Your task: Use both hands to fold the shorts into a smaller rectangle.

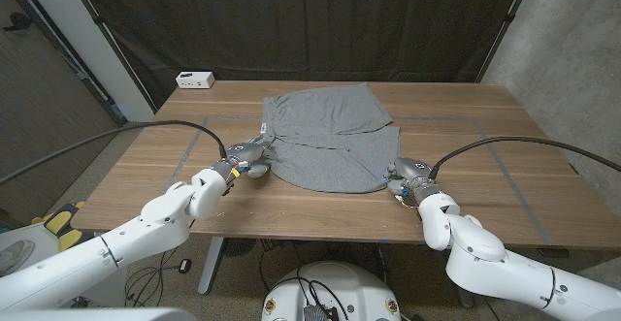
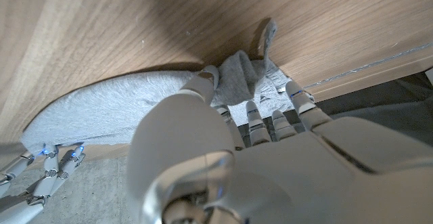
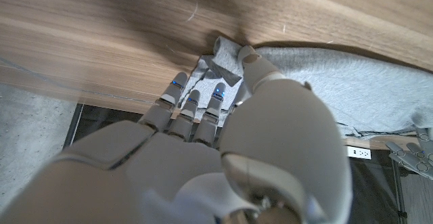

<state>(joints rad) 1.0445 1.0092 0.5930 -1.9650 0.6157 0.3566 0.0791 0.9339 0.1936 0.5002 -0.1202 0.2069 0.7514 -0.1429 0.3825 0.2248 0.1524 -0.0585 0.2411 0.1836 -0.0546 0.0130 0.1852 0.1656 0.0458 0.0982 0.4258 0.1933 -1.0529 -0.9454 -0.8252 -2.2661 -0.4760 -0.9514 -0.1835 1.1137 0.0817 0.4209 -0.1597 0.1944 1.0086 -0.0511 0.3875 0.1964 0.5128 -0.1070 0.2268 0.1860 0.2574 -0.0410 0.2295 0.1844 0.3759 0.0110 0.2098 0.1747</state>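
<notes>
Wooden table (image 1: 505, 156); no legible writing; right hand's fingers pinch grey shorts (image 1: 330, 137), left hand's are still closing on them.

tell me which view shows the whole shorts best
The head view: the grey shorts lie there whole, with each hand at a near corner. The wrist views show just a bunched corner in the fingers and part of the curved edge.
</notes>
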